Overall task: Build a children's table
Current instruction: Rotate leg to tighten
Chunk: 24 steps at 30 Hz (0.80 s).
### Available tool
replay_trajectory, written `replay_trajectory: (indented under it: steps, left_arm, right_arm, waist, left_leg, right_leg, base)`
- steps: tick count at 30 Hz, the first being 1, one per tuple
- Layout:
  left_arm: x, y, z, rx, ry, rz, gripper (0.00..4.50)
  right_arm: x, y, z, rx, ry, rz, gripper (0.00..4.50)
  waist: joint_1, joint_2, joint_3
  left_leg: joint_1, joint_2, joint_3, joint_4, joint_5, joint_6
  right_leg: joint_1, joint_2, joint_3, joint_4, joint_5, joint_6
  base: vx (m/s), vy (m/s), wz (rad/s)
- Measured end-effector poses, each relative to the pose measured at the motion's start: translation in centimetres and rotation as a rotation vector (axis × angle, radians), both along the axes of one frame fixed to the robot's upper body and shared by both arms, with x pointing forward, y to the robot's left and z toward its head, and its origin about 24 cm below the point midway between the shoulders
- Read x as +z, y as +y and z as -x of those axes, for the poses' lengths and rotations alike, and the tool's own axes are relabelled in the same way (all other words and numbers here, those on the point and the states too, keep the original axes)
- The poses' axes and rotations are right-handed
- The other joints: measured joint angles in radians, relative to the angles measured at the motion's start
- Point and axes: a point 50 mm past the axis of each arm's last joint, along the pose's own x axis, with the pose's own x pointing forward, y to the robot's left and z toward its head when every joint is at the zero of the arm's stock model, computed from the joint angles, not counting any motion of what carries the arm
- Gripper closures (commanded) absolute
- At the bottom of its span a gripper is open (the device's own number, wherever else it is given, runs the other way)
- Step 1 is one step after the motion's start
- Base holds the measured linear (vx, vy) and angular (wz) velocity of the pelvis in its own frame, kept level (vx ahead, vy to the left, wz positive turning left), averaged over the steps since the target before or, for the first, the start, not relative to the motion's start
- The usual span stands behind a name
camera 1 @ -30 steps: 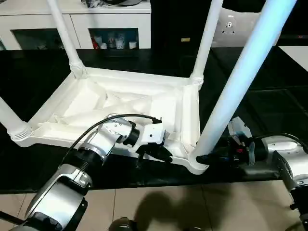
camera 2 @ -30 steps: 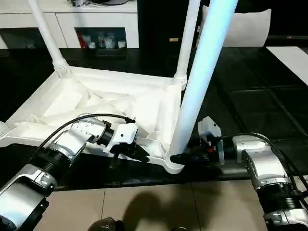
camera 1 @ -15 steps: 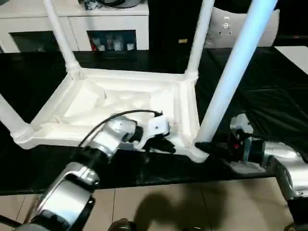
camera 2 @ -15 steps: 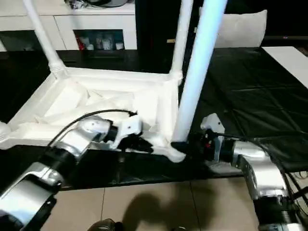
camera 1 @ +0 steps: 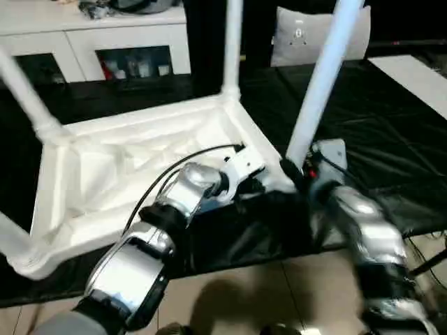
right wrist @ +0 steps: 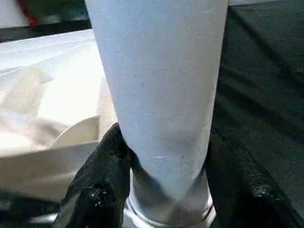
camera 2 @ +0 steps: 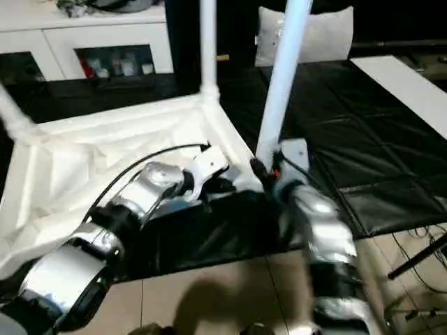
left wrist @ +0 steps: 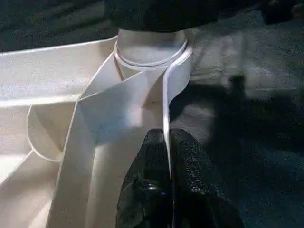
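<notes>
Swung round since half a second ago, the upturned white plastic table top (camera 1: 133, 167) now lies at an angle on the black-covered work table (camera 1: 391, 132), its near right corner turned toward the right arm, though the head camera has shifted too, so part of that change is the view's own. Its ribbed underside faces up, with diagonal ribs crossing the hollow and a raised rim all round. Four long tapered round white legs stand up from the corner sockets: the near right leg (camera 1: 318, 84), the far leg (camera 1: 232, 42), the left leg (camera 1: 28, 98) and the near left leg (camera 1: 10, 237). The left gripper (left wrist: 166, 156) is clenched on the thin upright rim of the top just beside the near right corner socket (left wrist: 152, 50), one black finger on each face of the rim. The right gripper (right wrist: 164, 161) grasps the near right leg just above its socket, a black finger (right wrist: 102, 175) on either side. Behind stands a white cabinet with glass doors (camera 1: 133, 49); no writing can be read anywhere
</notes>
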Motion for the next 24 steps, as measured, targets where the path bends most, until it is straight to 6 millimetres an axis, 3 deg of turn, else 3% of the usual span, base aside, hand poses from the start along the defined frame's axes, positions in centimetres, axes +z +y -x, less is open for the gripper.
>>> replay_trajectory:
  steps: [5,11,12,14,17,20,24]
  left_arm:
    - [0.3,-0.5,0.1,-0.037,-0.042,0.022,4.50]
    - [-0.2,-0.6,0.8,-0.108,-0.089,0.042,4.50]
    - [-0.3,-0.5,0.9,-0.115,-0.083,0.047,4.07]
    - [-0.2,-0.2,0.9,-0.101,-0.082,0.094,3.97]
    - [1.9,-0.2,0.7,-0.078,-0.163,0.264,3.78]
    - [3.8,0.4,0.2,-0.024,-0.250,0.345,3.47]
    - [3.5,2.9,0.7,0.052,-0.282,0.357,3.11]
  right_arm:
    - [-0.3,-0.6,0.1,-0.023,0.008,0.045,1.62]
    - [-1.3,-2.3,2.0,0.024,0.005,0.144,1.08]
    - [-1.5,-2.6,2.6,0.033,-0.006,0.159,0.80]
    - [-1.5,-3.0,3.3,0.052,-0.025,0.165,0.76]
    - [-1.8,-4.1,5.2,0.104,-0.040,0.185,0.47]
    - [-1.0,-4.1,6.8,0.178,-0.079,0.165,0.15]
    - [0.2,-3.1,8.4,0.294,-0.109,0.098,0.00]
  waist:
    - [0.014,0.000,0.000]
    - [0.034,-0.004,0.002]
    - [0.035,-0.004,0.002]
    - [0.035,-0.004,0.002]
    - [0.045,-0.014,0.006]
    - [0.042,-0.017,0.005]
    - [0.030,-0.019,0.005]
  left_leg:
    - [-0.012,0.000,0.000,-0.001,0.002,0.007]
    - [-0.011,0.001,0.000,0.000,0.001,0.008]
    - [-0.009,0.001,0.001,0.000,-0.001,0.003]
    - [-0.007,0.001,0.001,0.000,-0.001,0.002]
    - [-0.005,0.001,0.001,0.000,-0.001,0.002]
    - [-0.003,0.001,0.001,0.001,-0.001,0.002]
    - [-0.003,0.002,0.001,0.001,-0.001,0.002]
  right_leg:
    - [-0.011,0.000,-0.002,0.000,-0.002,0.001]
    - [-0.009,-0.001,-0.003,0.001,-0.002,0.002]
    - [-0.009,-0.001,-0.003,0.002,-0.002,0.002]
    - [-0.007,-0.001,-0.002,0.002,-0.002,0.002]
    - [-0.004,-0.001,-0.003,0.003,-0.003,0.003]
    - [-0.003,-0.001,-0.001,0.003,-0.003,0.003]
    - [-0.003,0.000,-0.002,0.004,-0.006,0.009]
  base:
    - [0.000,0.000,0.00]
    - [0.000,0.000,0.00]
    - [0.000,0.000,0.00]
    - [0.000,0.000,0.00]
    - [0.000,0.000,0.00]
    - [0.000,0.000,0.00]
    - [0.000,0.000,0.00]
